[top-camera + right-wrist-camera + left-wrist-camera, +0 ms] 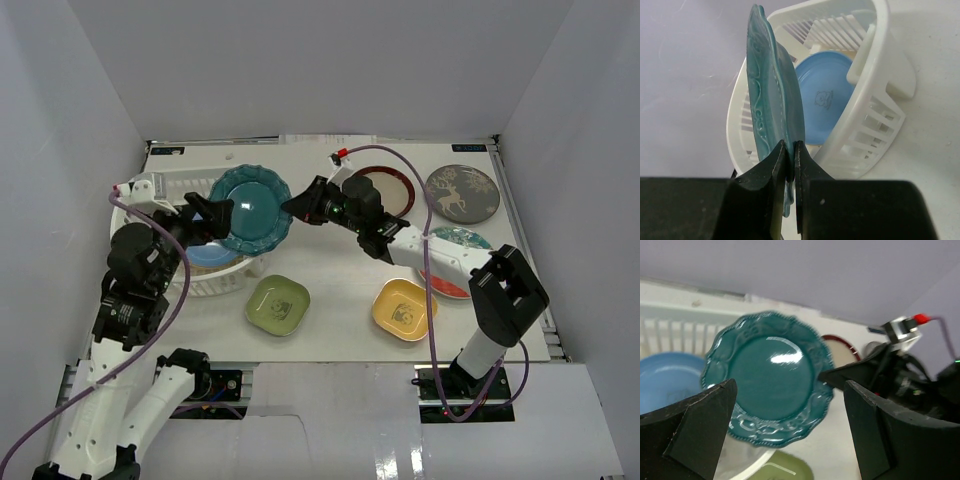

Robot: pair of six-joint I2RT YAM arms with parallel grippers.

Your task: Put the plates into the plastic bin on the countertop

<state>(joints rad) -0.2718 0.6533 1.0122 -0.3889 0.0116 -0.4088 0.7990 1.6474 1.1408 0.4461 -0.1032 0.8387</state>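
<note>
The round teal plate [250,208] hangs on edge over the right rim of the white plastic bin [222,282]. My right gripper [290,208] is shut on its right rim; the right wrist view shows the fingers clamped on the rim [790,152] with the plate [772,95] upright above the bin [875,110]. A blue plate [205,255] lies inside the bin [825,95]. My left gripper [220,218] is open and empty, just left of the teal plate [772,377], with its jaws wide apart [790,415]. The orange plate is hidden.
On the countertop [330,280] lie a squarish green plate [278,304], a squarish yellow plate [403,309], a dark-red-rimmed plate [392,188], a grey deer plate [462,193] and a red-and-teal plate [458,240] partly under the right arm. White walls enclose the table.
</note>
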